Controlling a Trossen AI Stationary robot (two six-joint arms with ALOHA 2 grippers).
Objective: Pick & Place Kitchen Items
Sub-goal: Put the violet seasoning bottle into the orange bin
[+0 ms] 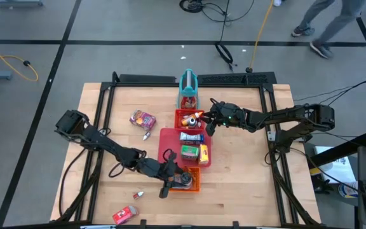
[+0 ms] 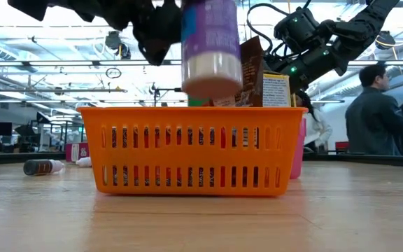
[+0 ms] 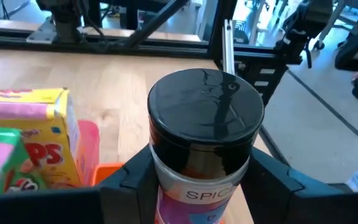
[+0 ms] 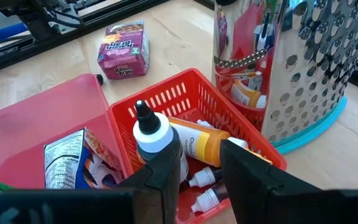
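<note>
Worktop (image 1: 107, 108): wooden, items scattered around.
Orange tray (image 2: 191, 150): near edge, centre.
Left end effector (image 3: 201, 177): clamped on spice can (image 3: 205, 134), held above orange tray.
Right end effector (image 4: 199, 163): fingers apart over small red tray (image 4: 185, 99), straddling a white-capped bottle (image 4: 157, 146).

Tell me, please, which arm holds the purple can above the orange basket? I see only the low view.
Observer: The left hand, shut on the can; the high view shows it over the orange basket.
Operator: Is the can's top closed?
Observer: Yes, the left wrist view shows a black lid on it.
Operator: Where is the right hand?
Observer: The right hand is open, by the small red basket of bottles, beside the metal grater.
</note>
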